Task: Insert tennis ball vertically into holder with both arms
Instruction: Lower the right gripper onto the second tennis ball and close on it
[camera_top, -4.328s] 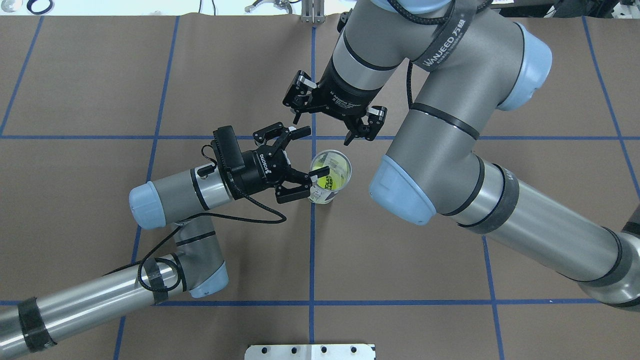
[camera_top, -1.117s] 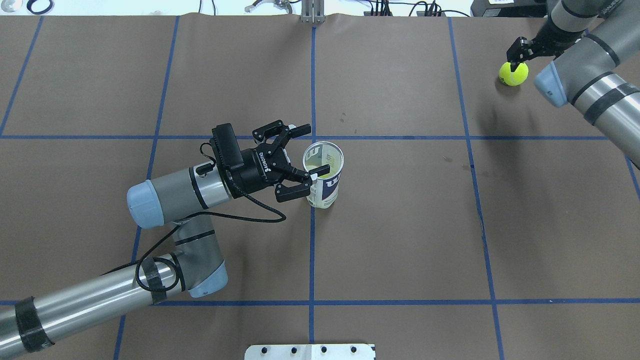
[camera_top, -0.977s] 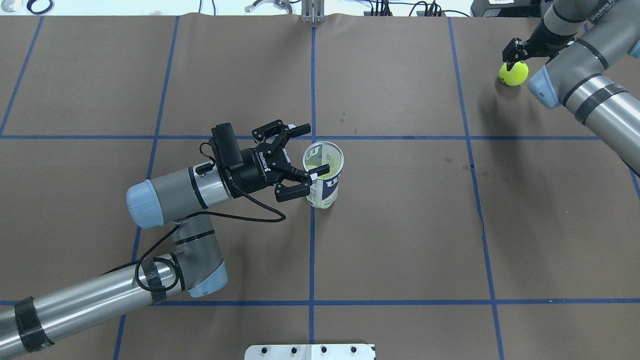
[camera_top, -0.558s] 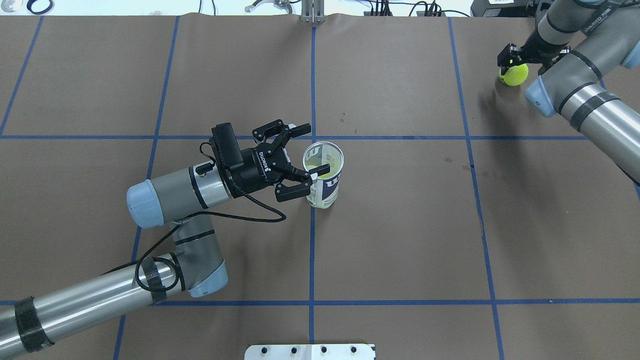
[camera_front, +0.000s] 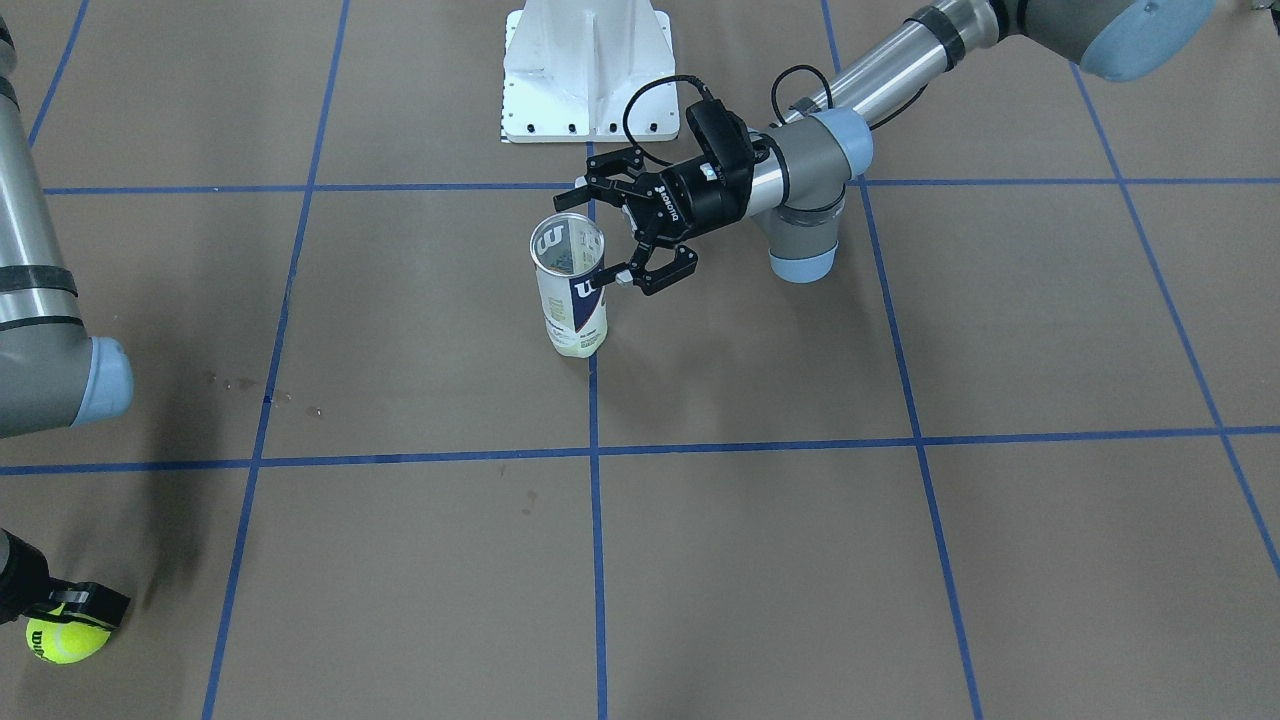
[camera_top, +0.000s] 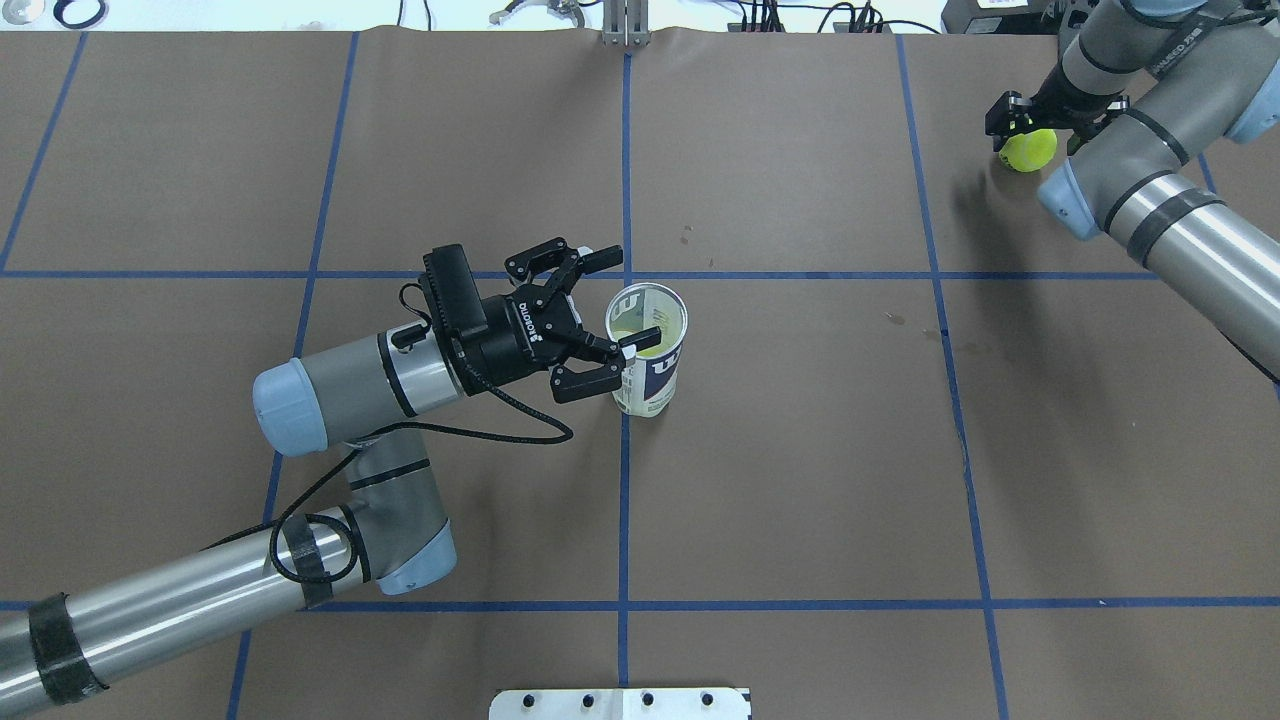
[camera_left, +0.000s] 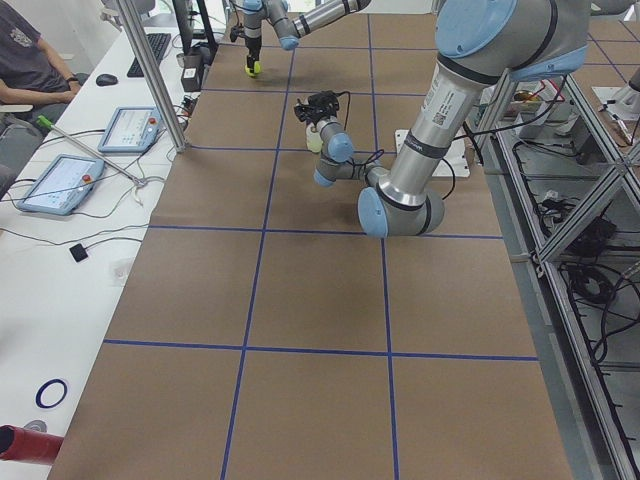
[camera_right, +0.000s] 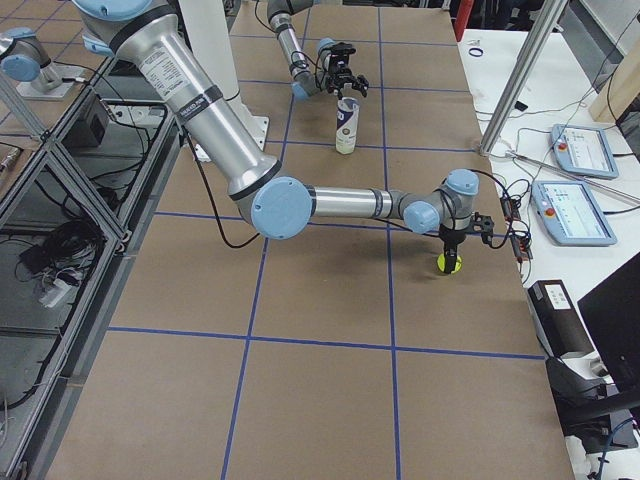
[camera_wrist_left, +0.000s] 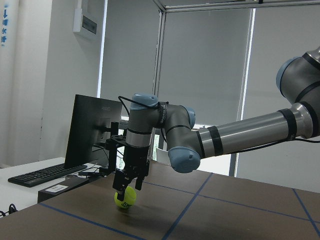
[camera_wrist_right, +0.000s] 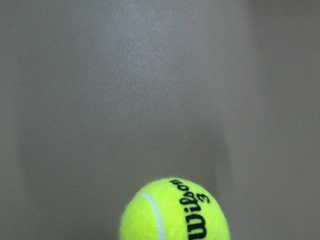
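The holder (camera_top: 655, 375) stands upright near the table's middle, and something yellow-green shows at its bottom. My left gripper (camera_top: 630, 298) is open at the holder's top, reaching in from the side with one fingertip at the rim (camera_front: 567, 245). A yellow tennis ball (camera_top: 1030, 152) lies on the table in the far right corner. My right gripper (camera_wrist_left: 128, 186) points down over it, open, with its fingers on either side of the ball's (camera_wrist_left: 125, 198) top. The right wrist view shows only the ball (camera_wrist_right: 175, 212) and bare table.
Blue tape lines divide the brown table into squares. The white base plate (camera_top: 620, 703) sits at the robot's edge. Beyond the far edge are a desk with tablets (camera_right: 575, 150), a metal post (camera_right: 520, 70), a monitor (camera_wrist_left: 92, 132) and a seated person (camera_left: 25, 50).
The right arm has left the holder and swung to the far right corner. Over the last second its gripper shifted left and settled over the ball. The left arm and holder stayed put.
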